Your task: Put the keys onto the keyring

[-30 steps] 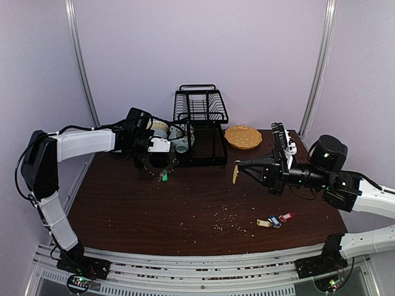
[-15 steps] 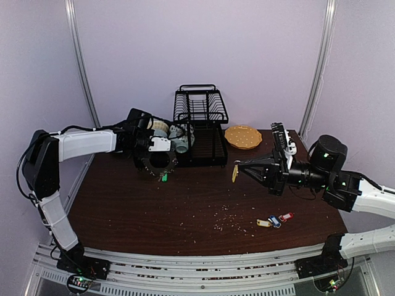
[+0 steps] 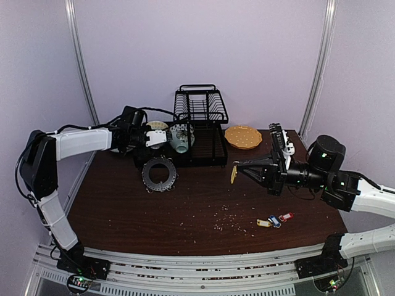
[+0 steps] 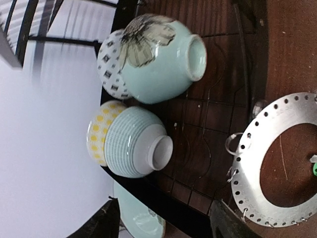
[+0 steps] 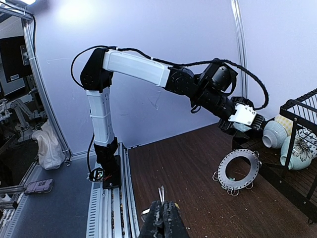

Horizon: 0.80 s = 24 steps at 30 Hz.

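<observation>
The keyring (image 3: 159,174) lies flat on the dark table in front of the dish rack, a grey perforated disc (image 4: 277,158) with small split rings at its edge. A green tag (image 4: 314,169) shows inside its hole. My left gripper (image 3: 151,137) hovers above and behind the keyring, open (image 4: 163,229), with nothing between its fingers. My right gripper (image 3: 239,171) is held over the table's middle, shut on a yellow-tagged key (image 3: 234,174) whose tag hangs out past the fingertips. Three more keys (image 3: 274,220), tagged yellow, blue and red, lie near the front right.
A black dish rack (image 3: 199,126) with several bowls (image 4: 158,59) stands at the back, close behind the keyring. An orange scalloped plate (image 3: 242,137) sits to its right. Crumbs (image 3: 228,217) are scattered over the table's middle and front.
My left gripper has opened and let go of the keyring, which now lies flat on the table, and it has shifted only slightly. The right arm has hardly moved.
</observation>
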Tool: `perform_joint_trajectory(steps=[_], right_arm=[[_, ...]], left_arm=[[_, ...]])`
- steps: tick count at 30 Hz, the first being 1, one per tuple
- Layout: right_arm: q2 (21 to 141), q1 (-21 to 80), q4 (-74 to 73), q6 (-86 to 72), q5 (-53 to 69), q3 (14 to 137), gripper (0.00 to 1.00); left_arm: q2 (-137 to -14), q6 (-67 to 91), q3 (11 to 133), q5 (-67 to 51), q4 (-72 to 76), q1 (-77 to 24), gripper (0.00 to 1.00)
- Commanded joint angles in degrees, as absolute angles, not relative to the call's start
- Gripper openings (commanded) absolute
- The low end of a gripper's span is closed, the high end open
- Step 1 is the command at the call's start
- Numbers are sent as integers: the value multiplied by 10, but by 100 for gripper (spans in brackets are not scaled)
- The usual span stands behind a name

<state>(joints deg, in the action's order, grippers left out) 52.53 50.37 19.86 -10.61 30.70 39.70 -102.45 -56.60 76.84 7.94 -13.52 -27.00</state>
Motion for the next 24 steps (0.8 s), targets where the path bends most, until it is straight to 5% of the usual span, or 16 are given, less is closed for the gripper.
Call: perform_joint_trajectory(steps=[1, 3, 9, 13, 24], right_arm=[[520, 502, 221, -111, 311, 399, 0], [520, 502, 223, -111, 310, 398, 0], [529, 502, 230, -115, 319, 396, 0], [526, 502, 228, -113, 324, 398, 0], [518, 502, 217, -107, 319, 394, 0]], left_arm=[[-1002, -368, 759, 43, -134, -231, 66], [-992, -230, 759, 86, -130, -229, 65], [-914, 85, 611, -42, -18, -190, 73], [-896, 165, 524, -91, 85, -148, 82], [-974, 211, 424, -289, 310, -99, 86]])
